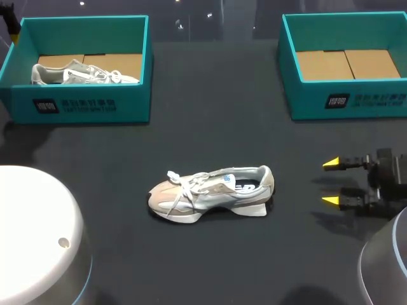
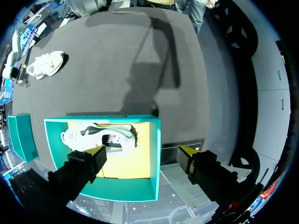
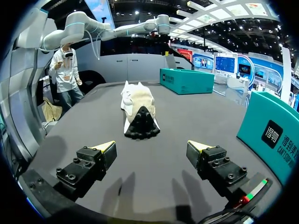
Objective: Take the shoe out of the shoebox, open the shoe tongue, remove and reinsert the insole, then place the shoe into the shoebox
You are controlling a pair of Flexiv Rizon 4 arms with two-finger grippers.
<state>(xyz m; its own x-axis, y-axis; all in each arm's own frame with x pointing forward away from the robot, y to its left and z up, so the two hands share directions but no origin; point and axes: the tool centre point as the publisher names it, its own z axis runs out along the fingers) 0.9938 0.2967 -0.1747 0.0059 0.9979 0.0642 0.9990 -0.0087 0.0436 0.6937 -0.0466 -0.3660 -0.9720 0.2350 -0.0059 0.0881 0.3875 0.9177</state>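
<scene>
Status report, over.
Left jaws open above left shoebox, one shoe inside. Right jaws open, facing heel of loose shoe on table. Nothing between them.

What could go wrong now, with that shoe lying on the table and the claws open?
1. The right gripper faces the shoe at its heel, apart from it; it might just push the shoe along the table.
2. The loose laces could catch on the gripper.
3. The left gripper hangs open over the left box, which holds a second shoe; the two might get mixed up.
</scene>
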